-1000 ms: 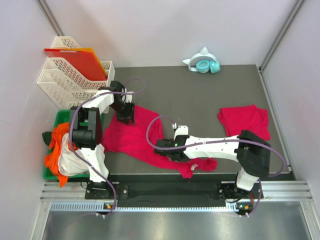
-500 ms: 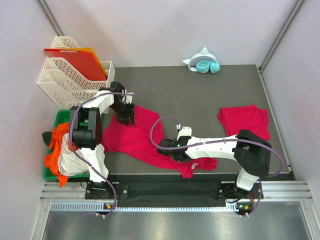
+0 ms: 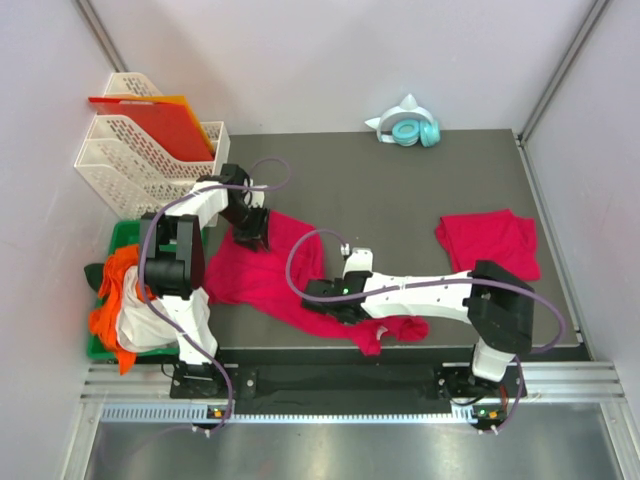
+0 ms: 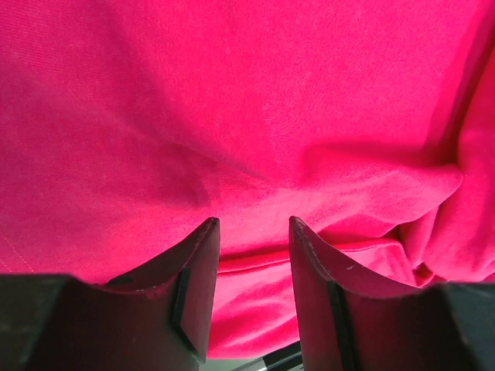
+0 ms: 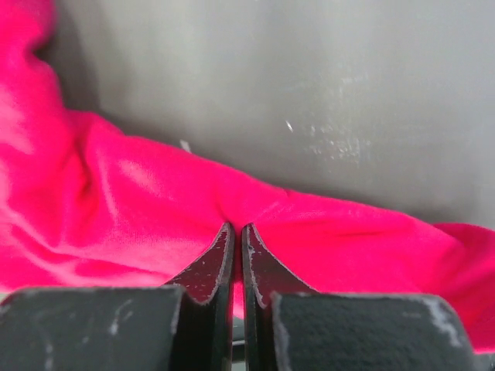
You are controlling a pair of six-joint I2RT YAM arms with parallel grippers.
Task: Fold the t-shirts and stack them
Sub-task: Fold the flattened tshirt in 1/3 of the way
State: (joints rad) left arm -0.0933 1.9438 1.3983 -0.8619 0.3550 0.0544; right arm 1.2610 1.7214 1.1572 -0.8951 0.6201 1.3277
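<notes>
A crumpled crimson t-shirt (image 3: 270, 275) lies on the dark table, left of centre. A second t-shirt (image 3: 490, 242) lies folded at the right. My left gripper (image 3: 251, 228) rests over the crumpled shirt's far left part. In the left wrist view it (image 4: 254, 222) stands open, with the shirt (image 4: 255, 116) filling the view beyond its fingers. My right gripper (image 3: 314, 294) is at that shirt's near right edge. The right wrist view shows it (image 5: 237, 226) shut on a thin fold of the shirt (image 5: 139, 209), and the grey table (image 5: 309, 93) shows behind.
White mesh file trays (image 3: 135, 160) holding red-orange sheets (image 3: 170, 125) stand at the back left. A green bin (image 3: 120, 240) with orange and white cloth (image 3: 120, 300) sits at the left edge. Teal headphones (image 3: 412, 130) lie at the back. The table's front edge runs just below the shirt.
My right gripper has closed on the shirt's edge and shifted slightly left. The left arm has not moved.
</notes>
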